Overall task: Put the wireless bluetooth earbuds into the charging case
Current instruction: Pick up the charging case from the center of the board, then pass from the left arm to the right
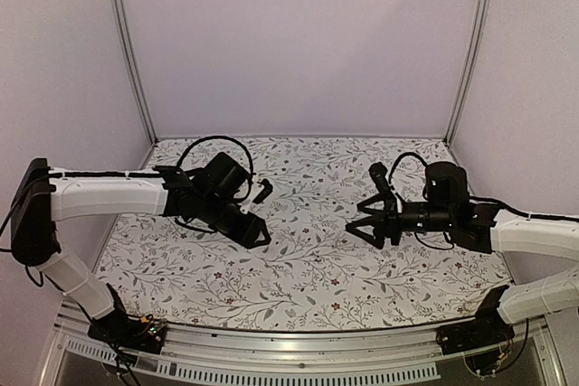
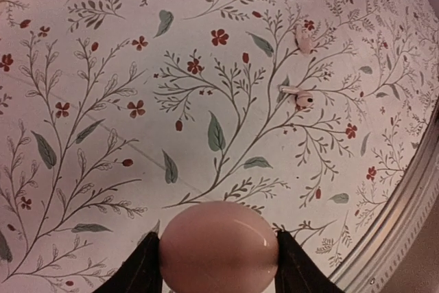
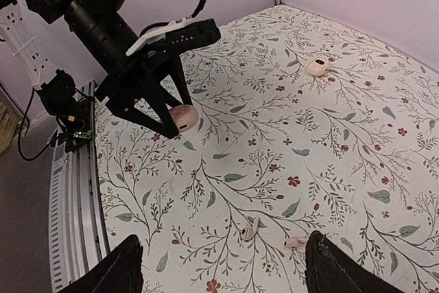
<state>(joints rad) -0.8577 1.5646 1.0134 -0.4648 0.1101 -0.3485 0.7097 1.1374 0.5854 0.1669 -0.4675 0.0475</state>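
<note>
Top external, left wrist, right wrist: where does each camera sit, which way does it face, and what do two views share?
Top external: above and behind the bases, looking down on the table; both arms show.
Left wrist: looks down at the table; left gripper clamps a pink rounded piece.
Right wrist: faces the left arm; right gripper open at bottom.
Shared: both wrist views show two earbuds.
</note>
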